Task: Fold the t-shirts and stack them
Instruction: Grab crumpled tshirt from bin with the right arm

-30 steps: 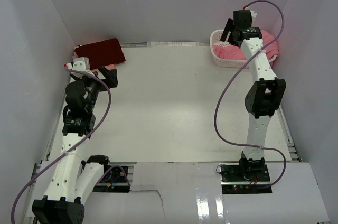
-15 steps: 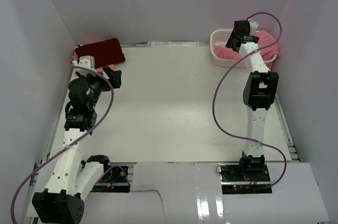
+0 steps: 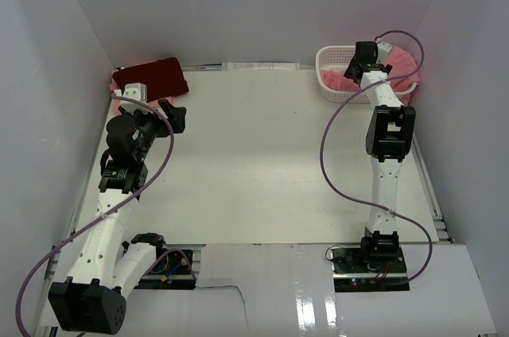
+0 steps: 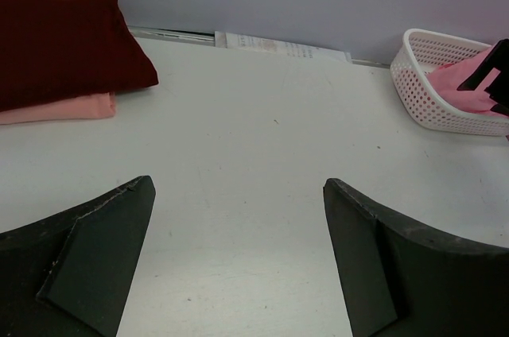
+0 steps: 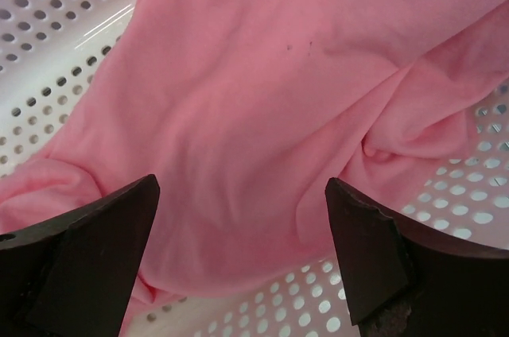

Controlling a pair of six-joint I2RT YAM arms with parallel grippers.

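Observation:
A salmon-pink t-shirt (image 5: 262,114) lies crumpled in the white mesh basket (image 3: 334,92) at the back right; it also shows as the salmon-pink t-shirt (image 3: 402,67) in the top view. My right gripper (image 5: 238,218) hovers open just above this cloth, with nothing between its fingers. At the back left a folded dark maroon t-shirt (image 4: 64,47) rests on a folded pale peach t-shirt (image 4: 56,108); the maroon t-shirt (image 3: 151,76) also shows from above. My left gripper (image 4: 238,218) is open over bare table, a little in front of that stack.
White walls close in the table (image 3: 254,162) on the left, back and right. A paper strip (image 4: 278,44) lies along the back edge. The basket (image 4: 433,83) sits against the right wall. Purple cables loop beside both arms.
The right arm has dropped its gripper down into the basket onto the pink shirt. The left gripper has shifted slightly right and down, away from the stack.

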